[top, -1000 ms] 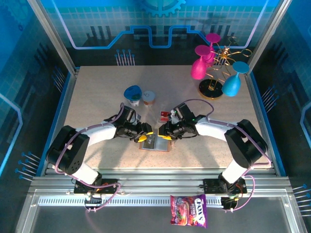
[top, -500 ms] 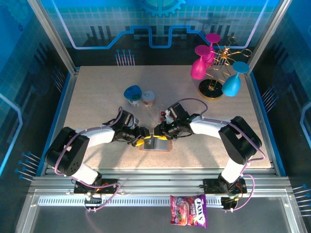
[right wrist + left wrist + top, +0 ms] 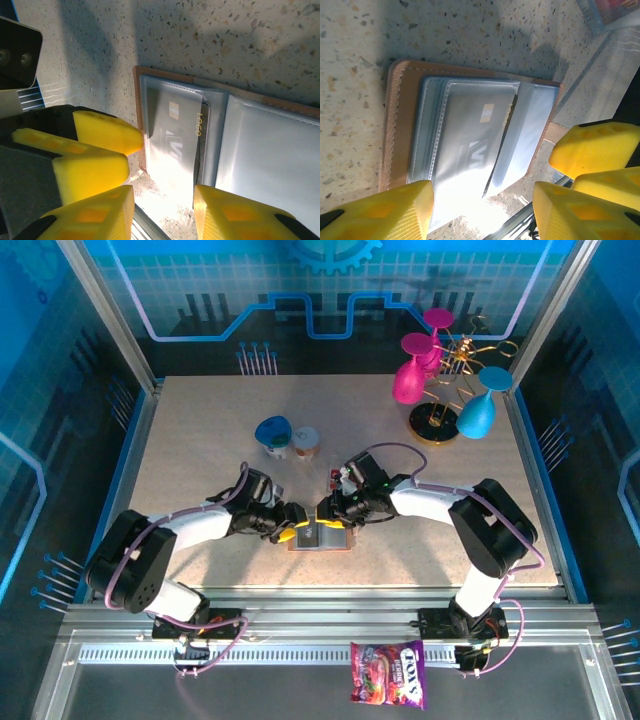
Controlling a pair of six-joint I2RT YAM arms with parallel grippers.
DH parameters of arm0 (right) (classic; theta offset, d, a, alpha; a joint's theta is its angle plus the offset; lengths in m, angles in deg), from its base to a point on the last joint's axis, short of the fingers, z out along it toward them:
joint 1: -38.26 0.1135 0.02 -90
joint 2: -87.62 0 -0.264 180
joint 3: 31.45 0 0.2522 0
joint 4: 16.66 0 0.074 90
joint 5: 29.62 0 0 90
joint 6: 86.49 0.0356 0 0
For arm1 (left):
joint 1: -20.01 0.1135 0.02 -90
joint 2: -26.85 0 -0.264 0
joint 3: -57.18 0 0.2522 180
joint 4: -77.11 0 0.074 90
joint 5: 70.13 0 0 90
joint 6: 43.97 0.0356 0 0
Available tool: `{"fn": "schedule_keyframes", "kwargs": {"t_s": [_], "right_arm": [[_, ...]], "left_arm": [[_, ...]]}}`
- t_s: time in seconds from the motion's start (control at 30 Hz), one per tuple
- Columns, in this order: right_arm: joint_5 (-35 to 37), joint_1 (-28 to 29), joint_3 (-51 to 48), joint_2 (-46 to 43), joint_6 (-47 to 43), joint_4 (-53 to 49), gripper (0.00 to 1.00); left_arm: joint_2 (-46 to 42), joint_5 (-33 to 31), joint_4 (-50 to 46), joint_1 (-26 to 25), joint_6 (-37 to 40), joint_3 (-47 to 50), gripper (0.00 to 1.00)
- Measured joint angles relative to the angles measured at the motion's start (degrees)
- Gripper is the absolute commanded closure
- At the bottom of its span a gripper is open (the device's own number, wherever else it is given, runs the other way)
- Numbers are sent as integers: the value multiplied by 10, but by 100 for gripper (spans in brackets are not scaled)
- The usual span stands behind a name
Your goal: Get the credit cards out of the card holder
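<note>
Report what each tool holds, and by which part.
Nothing is clamped: the left tool and right tool stand open astride the open card holder edges; contact cannot be told.

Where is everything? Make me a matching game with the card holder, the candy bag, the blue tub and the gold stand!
Things:
1. card holder
2. candy bag
3. blue tub
4. gold stand

Places:
A. back right of the table, hung with pink and blue glasses
B. off the table, on the near metal ledge
C. lying open, in the near middle of the table
D. mid-table, beside a smaller tub

Pairs: 1-C, 2-B, 3-D, 4-A.
</note>
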Motion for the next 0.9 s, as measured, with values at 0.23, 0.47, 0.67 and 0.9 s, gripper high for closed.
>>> {"fn": "schedule_keyframes", "kwargs": {"t_s": [0.23,0.47,0.67,0.9], "right_arm": [[-3,0,0,0,0,0,62],[-3,0,0,0,0,0,62],[-3,0,0,0,0,3,62],[-3,8,0,0,0,5,63]], "left_arm": [[-10,-9,-17,0,0,-10,44],[-12,-15,-17,0,0,-24,45],[-12,-15,-17,0,-2,-24,47],[-7,-15,-11,0,-14,-24,55]]}}
